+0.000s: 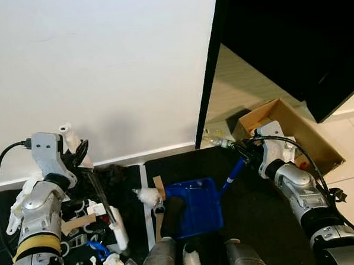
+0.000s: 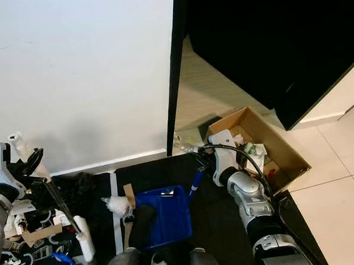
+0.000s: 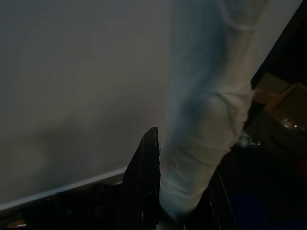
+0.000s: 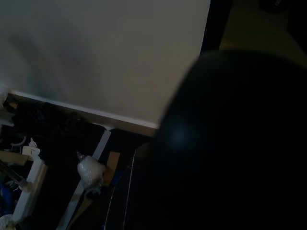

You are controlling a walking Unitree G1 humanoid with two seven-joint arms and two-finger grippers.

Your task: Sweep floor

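Note:
My left gripper [image 1: 77, 154] is shut on the white-taped top of a brush handle [image 3: 206, 124], close to the white wall. One black finger [image 3: 144, 187] lies against the tape. The dark rod slants down to the white brush head [image 1: 119, 233] on the black mat. On the other side, my right gripper [image 1: 244, 149] is shut on the blue handle [image 1: 232, 174] of a blue dustpan [image 1: 198, 205], which lies flat on the mat. A dark object [image 1: 172, 213] rests in the pan. A crumpled white wad [image 1: 148, 196] and a cardboard strip [image 1: 159, 185] lie at the pan's left edge.
Scattered litter [image 1: 91, 244] covers the mat at the left, by the brush. An open cardboard box [image 1: 299, 132] holding rubbish stands at the right on the tiled floor. A black panel edge [image 1: 208, 71] rises behind the dustpan. My legs [image 1: 166, 258] are at the bottom.

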